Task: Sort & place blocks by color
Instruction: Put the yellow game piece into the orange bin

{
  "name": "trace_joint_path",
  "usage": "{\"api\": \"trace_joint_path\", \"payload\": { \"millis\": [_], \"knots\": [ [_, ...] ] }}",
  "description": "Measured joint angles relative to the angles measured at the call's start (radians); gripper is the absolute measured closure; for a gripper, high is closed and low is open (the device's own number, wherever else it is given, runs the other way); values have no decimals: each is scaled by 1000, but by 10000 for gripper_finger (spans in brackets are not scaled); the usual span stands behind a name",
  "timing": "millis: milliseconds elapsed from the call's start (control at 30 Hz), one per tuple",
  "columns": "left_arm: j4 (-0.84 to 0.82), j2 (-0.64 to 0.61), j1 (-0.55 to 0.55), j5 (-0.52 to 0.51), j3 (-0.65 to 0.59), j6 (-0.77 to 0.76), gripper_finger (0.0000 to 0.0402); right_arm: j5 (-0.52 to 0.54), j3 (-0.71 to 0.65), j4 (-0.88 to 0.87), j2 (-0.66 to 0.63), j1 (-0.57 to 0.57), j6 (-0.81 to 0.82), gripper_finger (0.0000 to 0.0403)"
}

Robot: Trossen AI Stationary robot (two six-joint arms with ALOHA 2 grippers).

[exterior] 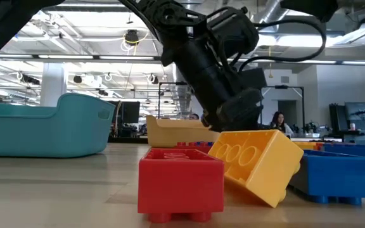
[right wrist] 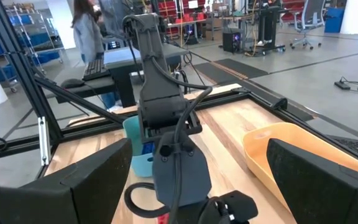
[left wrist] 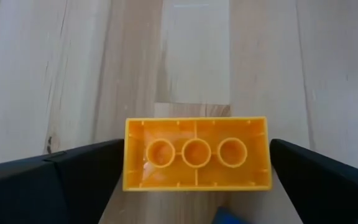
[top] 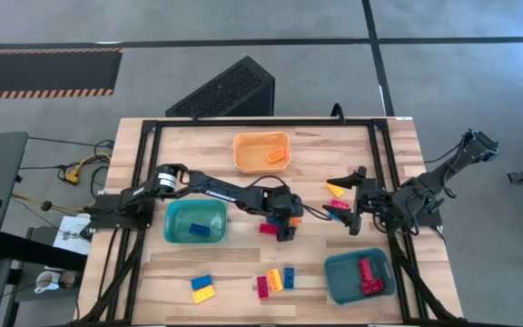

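A yellow block [left wrist: 196,153] shows its hollow underside in the left wrist view, near the table's middle [top: 295,221]. My left gripper [left wrist: 197,177] [top: 286,227] is open and slants down, one finger at each short end of the block. A red block [top: 269,229] lies just beside it. My right gripper [right wrist: 201,149] [top: 352,207] waits open above the table's right side, with nothing between its fingers. A yellow block [top: 336,189] and a red one [top: 337,215] lie near it. Near the front edge, another yellow block [exterior: 258,161] leans tilted on a red block [exterior: 181,180], with a blue block [exterior: 341,174] beside them. My left gripper's fingers [left wrist: 73,174] stand along the yellow block's two short ends [left wrist: 127,155], coming slanting from above. Whether they touch it I cannot tell.
An orange bin [top: 248,145] with an orange block stands at the far middle. A teal bin [top: 182,218] holding a blue block sits under my left arm. Another teal bin [top: 339,282] with red blocks is at the near right. Blue and yellow blocks [top: 202,288] lie front left.
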Motion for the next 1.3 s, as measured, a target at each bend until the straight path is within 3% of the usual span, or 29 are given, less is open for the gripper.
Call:
{"api": "trace_joint_path", "payload": {
  "millis": [133,333,600,800,1067,1300],
  "knots": [
    [28,-3,-1,-7,-3,19,49,0,0,0,0,0,0,8],
    [22,0,-2,-35,18,25,138,0,0,-1,0,0,0,8],
    [-2,4,4,-109,61,40,140,0,0,-1,0,1,0,8],
    [-5,0,2,-165,61,41,112,0,0,-2,0,1,0,8],
    [-51,-14,3,-200,61,39,138,0,0,-10,0,1,0,8],
    [-82,-114,3,-296,21,48,123,-1,0,-18,0,1,0,8]
  ]
}}
